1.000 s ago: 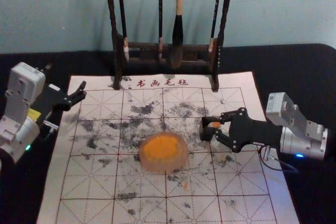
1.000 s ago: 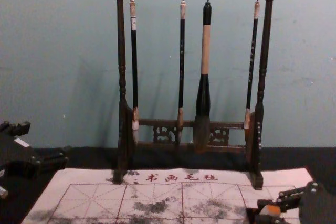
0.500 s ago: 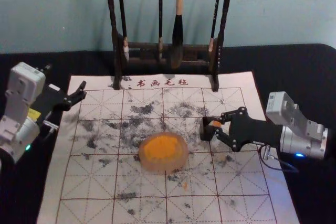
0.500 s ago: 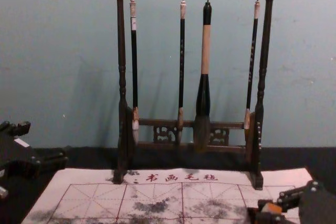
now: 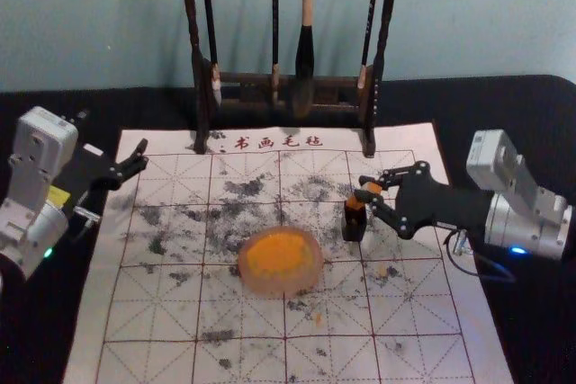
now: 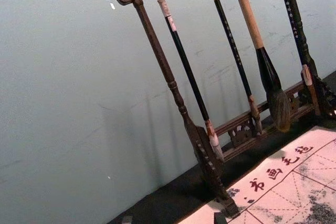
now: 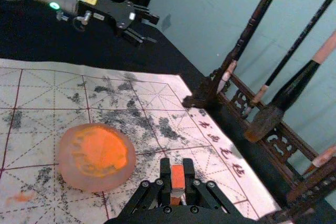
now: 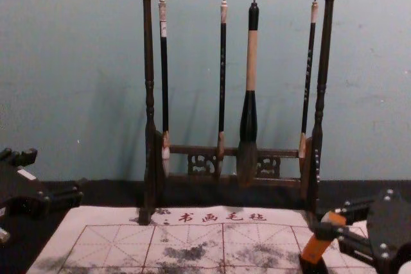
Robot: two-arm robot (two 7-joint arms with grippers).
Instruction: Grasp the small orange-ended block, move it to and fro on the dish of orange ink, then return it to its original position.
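Chest view shows the right pincer (image 8: 337, 220) clamping the block (image 8: 316, 248) near its top, tilted at the stand (image 8: 313, 265), likely leaving its foot for the dish (image 5: 281, 289); left pincer (image 8: 59, 174), spread wide, idles beside the mat (image 8: 115, 242).

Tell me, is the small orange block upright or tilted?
Tilted: held by the right gripper, the orange block leans, its top toward the robot's right.
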